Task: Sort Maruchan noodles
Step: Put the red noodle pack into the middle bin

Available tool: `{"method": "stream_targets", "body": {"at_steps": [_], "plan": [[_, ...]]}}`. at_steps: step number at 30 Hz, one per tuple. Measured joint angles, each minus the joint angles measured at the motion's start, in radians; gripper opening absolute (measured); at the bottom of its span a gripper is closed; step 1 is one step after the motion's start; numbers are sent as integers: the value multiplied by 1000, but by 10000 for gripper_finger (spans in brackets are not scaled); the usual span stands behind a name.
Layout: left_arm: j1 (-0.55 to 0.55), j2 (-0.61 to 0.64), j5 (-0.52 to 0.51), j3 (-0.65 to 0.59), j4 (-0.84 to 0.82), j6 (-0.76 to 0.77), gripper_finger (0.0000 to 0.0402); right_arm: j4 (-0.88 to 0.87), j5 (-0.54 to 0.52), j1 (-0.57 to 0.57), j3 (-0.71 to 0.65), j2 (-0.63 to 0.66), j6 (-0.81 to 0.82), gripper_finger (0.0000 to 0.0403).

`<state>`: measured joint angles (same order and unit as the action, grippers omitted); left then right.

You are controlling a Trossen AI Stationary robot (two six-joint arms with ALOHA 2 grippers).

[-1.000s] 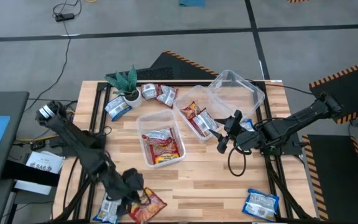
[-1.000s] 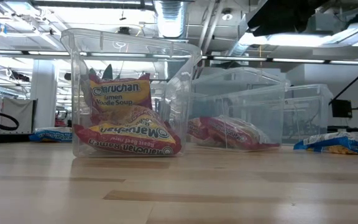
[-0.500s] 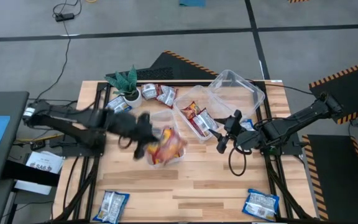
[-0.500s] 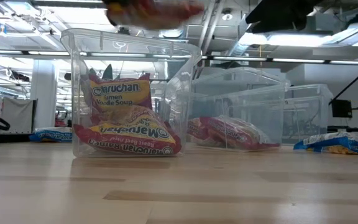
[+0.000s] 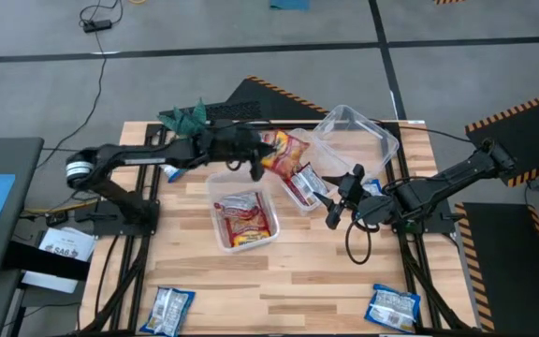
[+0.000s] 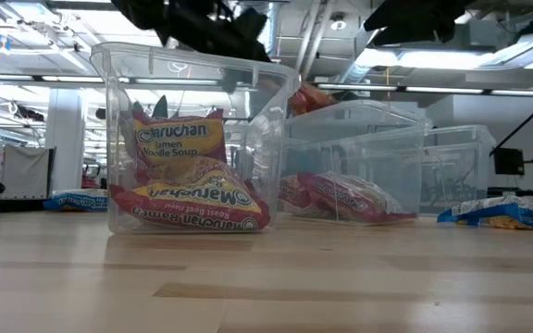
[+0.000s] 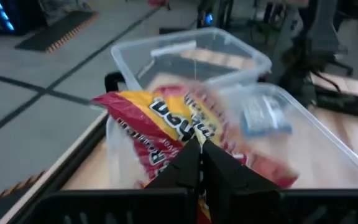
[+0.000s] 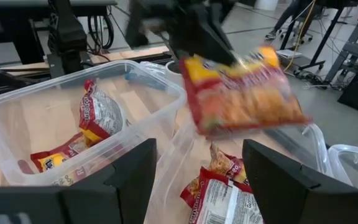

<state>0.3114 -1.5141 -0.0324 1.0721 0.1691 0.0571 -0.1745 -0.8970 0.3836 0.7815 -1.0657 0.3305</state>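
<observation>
Overhead, left gripper (image 5: 258, 159) pinches a red-yellow packet (image 5: 284, 154) above the middle tub (image 5: 318, 201), likely to drop it with matching packets. Right gripper (image 5: 330, 206) waits wide beside that tub. Left wrist: shut fingers (image 7: 188, 163) clamp the packet's edge.

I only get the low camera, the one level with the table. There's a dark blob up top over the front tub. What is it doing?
Observer: That is the left gripper, shut on a red-orange-yellow packet and holding it in the air.
Operator: Over which tub?
Observer: From above, over the middle tub, not the front tub.
Operator: Where's the other arm?
Observer: The right gripper is open and empty beside the middle tub.
Operator: Any noodles left on the table?
Observer: Yes, a blue-and-white packet near the table's front edge.
</observation>
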Motion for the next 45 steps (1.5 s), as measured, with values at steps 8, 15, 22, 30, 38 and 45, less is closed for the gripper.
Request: {"method": "stream_targets", "body": {"at_steps": [8,15,22,30,38,45], "plan": [[-2,-119,-6,57,126,60,1,-3,0,0,0,0,0,260],[-3,-124,3,167,-13,37,70,-4,0,0,0,0,0,260],[-3,-115,-53,289,-206,52,177,-4,1,0,0,0,0,260],[-26,19,-19,408,-544,13,214,-26,1,0,0,0,2,260],[-137,394,-84,-6,-228,-29,201,-57,4,2,0,0,59,260],[-222,715,-79,-526,223,7,198,-47,5,2,0,-2,65,260]]}}
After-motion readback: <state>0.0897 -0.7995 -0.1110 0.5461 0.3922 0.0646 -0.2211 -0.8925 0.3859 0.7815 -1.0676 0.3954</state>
